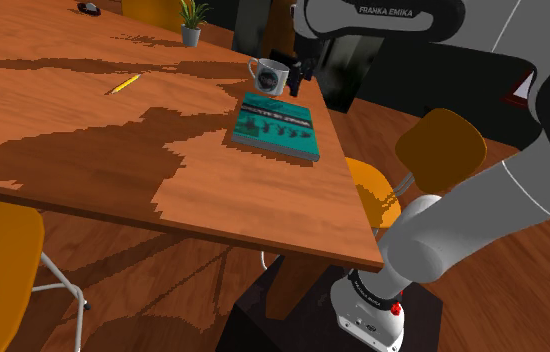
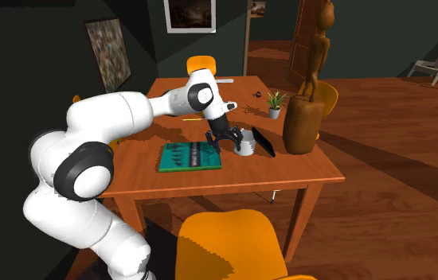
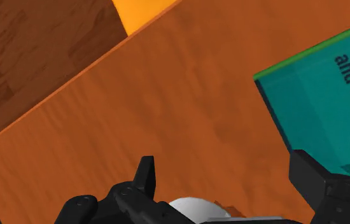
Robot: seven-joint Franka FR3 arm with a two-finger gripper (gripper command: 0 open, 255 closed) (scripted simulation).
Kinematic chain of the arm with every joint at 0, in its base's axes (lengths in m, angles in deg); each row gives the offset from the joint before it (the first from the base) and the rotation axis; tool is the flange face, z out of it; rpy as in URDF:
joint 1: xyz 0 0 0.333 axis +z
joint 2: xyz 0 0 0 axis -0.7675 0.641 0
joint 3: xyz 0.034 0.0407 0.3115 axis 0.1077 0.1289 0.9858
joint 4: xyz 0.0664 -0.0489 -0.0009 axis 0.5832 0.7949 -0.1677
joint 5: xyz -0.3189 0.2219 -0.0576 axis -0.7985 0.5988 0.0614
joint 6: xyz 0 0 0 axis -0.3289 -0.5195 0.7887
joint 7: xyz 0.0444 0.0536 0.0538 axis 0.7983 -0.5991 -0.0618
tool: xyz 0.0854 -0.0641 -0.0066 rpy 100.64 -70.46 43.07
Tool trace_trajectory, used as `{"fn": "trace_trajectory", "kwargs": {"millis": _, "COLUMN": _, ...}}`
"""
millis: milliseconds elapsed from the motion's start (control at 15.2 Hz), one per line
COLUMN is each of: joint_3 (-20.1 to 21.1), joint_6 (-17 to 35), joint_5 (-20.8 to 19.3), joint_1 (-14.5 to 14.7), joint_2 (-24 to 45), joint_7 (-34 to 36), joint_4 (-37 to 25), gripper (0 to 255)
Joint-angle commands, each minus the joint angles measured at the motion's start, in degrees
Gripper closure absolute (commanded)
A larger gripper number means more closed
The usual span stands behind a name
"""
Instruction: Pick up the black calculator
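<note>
"FRANKA EMIKA" arm (image 1: 383, 18), "and what" book (image 3: 333, 95), calculator (image 2: 264, 143)

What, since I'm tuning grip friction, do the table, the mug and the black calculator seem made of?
Table: wood, reddish-brown with visible grain, smooth finish. Mug: plain white with a dark print, likely glazed ceramic, though unconfirmed. Calculator: flat uniform black, no texture showing; probably plastic, matte.

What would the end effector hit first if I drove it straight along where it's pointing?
Probably the bare wooden tabletop: in the wrist view, wood lies ahead of the open end effector, with the teal book just beside that line. Depth is unclear.
</note>
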Motion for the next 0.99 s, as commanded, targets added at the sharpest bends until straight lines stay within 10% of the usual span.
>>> {"fn": "trace_trajectory", "kwargs": {"millis": 0, "joint_3": 0.0, "joint_6": 1.7, "joint_5": -3.0, "joint_1": -0.3, "joint_2": 2.5, "joint_7": -1.7, "joint_4": -2.5, "gripper": 0}}
{"fn": "trace_trajectory", "kwargs": {"millis": 924, "joint_3": 1.3, "joint_6": 9.6, "joint_5": -18.9, "joint_1": -0.2, "joint_2": 18.0, "joint_7": -8.4, "joint_4": -19.9, "gripper": 0}}
